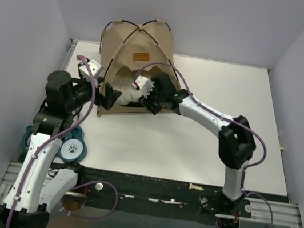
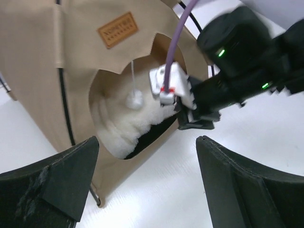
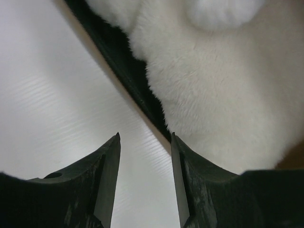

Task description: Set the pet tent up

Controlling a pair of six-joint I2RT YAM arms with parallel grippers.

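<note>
Both arms same build: left arm (image 1: 40, 160) and right arm (image 1: 209, 116) have white link shells with chunky black joint housings (image 1: 237, 142). A lilac cable (image 1: 260, 144) runs outside along each arm in loose loops, and the right one ends in a red-banded plug on the white wrist camera block (image 2: 166, 85). The left wrist has a matching white block (image 1: 90, 66). The black right wrist housing shows two green LEDs (image 2: 221, 52). Left fingers (image 2: 52, 180) are matte black, thick wedges, scuffed grey on the faces. Right fingers (image 3: 104, 185) are the same black wedges tapering to sharp tips, with a small round hole (image 3: 52, 175) in one.
</note>
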